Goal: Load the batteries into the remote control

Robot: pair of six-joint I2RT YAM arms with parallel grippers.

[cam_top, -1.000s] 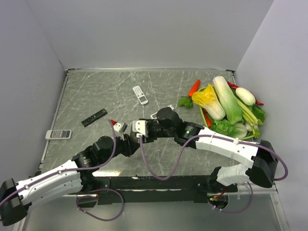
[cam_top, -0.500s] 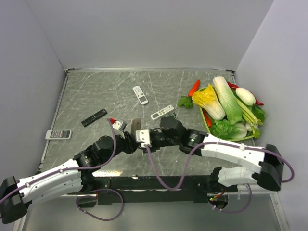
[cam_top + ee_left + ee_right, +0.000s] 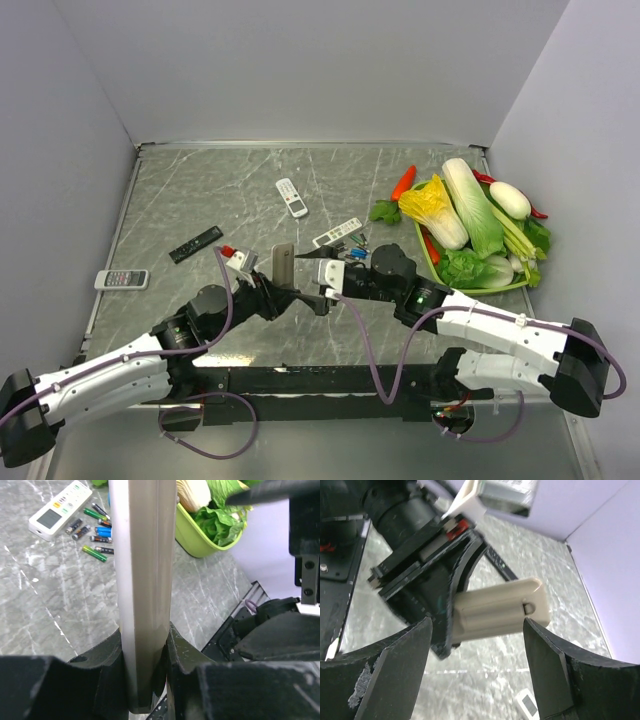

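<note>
Five remotes (image 3: 291, 197) are in view. The batteries (image 3: 94, 553) number perhaps nine, since some overlap. One vegetable basket (image 3: 432, 262) is present.

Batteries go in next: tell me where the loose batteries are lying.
In the top view the batteries lie right of centre, clustered beside the long white remote, between it and the green vegetable basket.

Marble table (image 3: 200, 190), batteries (image 3: 102, 530) (loose), black remote (image 3: 195, 244), tray (image 3: 200, 542)
</note>
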